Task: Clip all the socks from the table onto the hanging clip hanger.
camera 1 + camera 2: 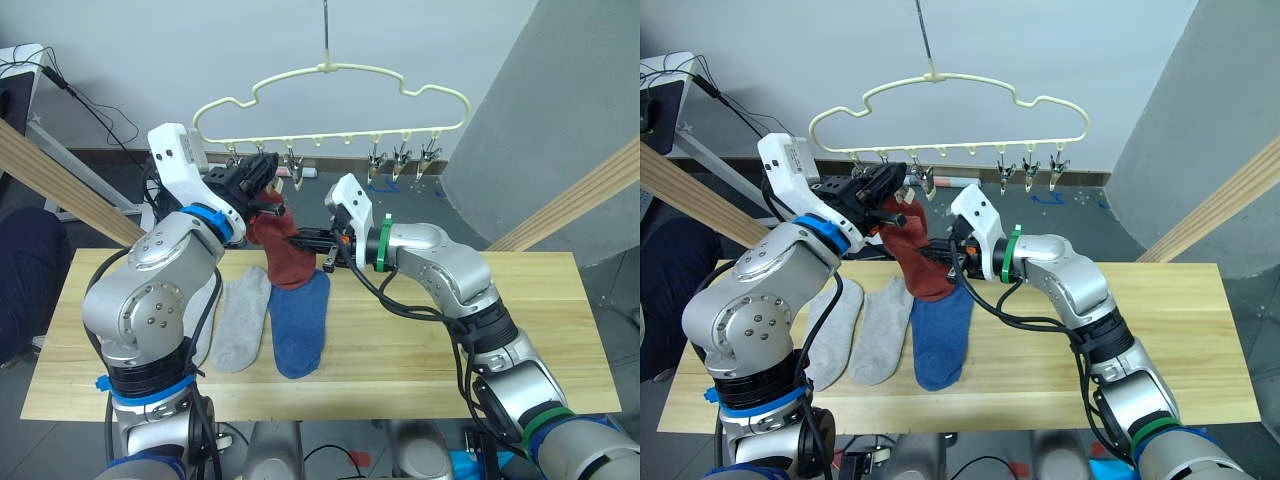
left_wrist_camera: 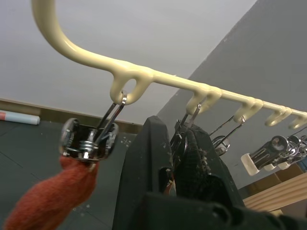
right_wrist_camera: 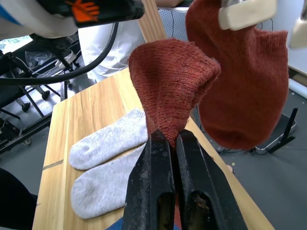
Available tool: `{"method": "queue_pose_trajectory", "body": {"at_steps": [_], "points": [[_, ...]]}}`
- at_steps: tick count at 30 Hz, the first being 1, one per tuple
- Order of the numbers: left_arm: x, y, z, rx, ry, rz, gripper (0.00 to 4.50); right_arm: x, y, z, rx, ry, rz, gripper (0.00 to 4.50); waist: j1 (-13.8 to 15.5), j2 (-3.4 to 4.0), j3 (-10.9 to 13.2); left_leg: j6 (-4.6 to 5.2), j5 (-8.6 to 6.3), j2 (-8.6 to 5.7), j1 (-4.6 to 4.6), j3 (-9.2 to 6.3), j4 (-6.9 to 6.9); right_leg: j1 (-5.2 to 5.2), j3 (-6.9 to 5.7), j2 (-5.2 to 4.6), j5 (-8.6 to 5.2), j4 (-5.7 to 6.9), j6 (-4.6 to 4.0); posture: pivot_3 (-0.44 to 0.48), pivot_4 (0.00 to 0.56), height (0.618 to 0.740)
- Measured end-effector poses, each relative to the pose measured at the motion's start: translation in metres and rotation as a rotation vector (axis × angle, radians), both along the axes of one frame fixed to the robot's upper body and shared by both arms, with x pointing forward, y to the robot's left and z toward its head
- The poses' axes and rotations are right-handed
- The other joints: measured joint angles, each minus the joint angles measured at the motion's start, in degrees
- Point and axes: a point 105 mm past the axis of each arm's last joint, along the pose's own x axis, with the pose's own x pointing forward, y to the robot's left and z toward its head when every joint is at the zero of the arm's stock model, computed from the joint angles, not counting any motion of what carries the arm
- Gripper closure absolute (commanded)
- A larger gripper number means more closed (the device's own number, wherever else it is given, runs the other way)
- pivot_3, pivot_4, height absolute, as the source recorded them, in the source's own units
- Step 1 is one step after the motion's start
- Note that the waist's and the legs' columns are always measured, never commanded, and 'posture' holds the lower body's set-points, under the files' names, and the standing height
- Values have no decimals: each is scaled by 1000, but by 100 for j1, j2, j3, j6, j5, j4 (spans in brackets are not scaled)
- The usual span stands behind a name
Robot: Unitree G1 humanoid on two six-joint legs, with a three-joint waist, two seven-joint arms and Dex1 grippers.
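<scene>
Right gripper (image 3: 169, 143) pinching rust sock (image 3: 171, 93) by its fabric, holding it up above table (image 1: 420, 340) — second rust sock (image 3: 244, 86) hanging just beside. Left gripper (image 2: 178, 143) pressing shut on silver clip (image 2: 184, 125) of clip hanger (image 1: 340, 75). Grey socks (image 1: 238, 320) and blue sock (image 1: 298, 325) lying just left of table's middle.

Lab, loose cables (image 1: 95, 110), bare grey wall (image 1: 200, 40), test table (image 1: 560, 330)
</scene>
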Motion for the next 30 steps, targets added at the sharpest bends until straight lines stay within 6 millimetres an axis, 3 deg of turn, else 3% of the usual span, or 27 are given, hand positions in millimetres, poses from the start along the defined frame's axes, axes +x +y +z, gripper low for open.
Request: {"method": "queue_pose_trajectory", "body": {"at_steps": [16, 30], "points": [[-5, 1, 3, 6, -14, 4, 4312, 12, 5, 2, -5, -21, -4, 4475, 44, 0, 0, -14, 8, -1, 0, 2, 1, -1, 0, -3, 0, 1, -1, -41, 346, 740], [-5, 1, -2, 13, -1, 5, 4312, 18, 9, 21, 19, -72, 12, 4475, 62, -1, -1, -16, 9, 0, 0, 2, 5, -2, 0, -3, 1, 8, -1, -45, 343, 740]]}}
